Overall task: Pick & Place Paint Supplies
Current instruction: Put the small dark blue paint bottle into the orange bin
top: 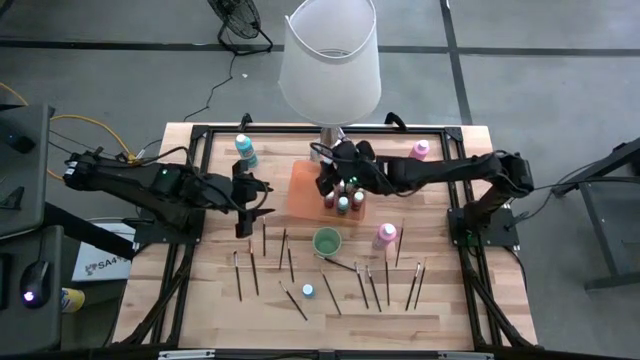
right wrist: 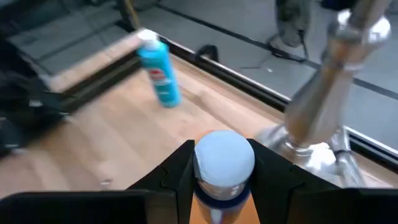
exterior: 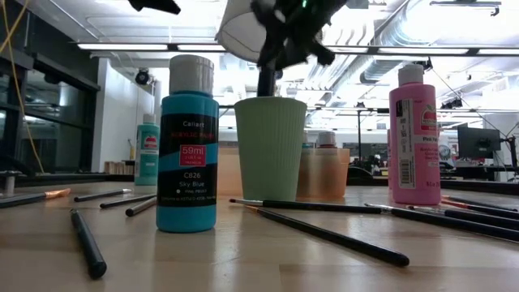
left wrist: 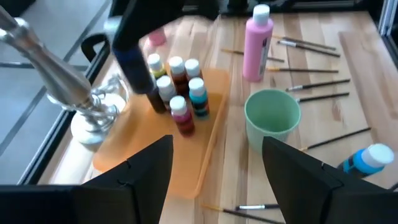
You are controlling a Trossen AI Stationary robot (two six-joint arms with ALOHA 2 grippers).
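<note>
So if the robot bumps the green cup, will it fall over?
Probably easily. The green cup stands upright, looks empty in the left wrist view, so likely light. It is narrower at the base than the rim, and once down could roll in a curve.

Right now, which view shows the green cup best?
The left wrist view: it looks down into the green cup, showing its open rim and its place beside the orange tray. The low view shows only its side wall; the high view shows it small, among brushes. The right wrist view misses it.

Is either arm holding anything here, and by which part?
Right gripper holds a small paint bottle by its neck, just under the pale cap. Left gripper is open, empty.
</note>
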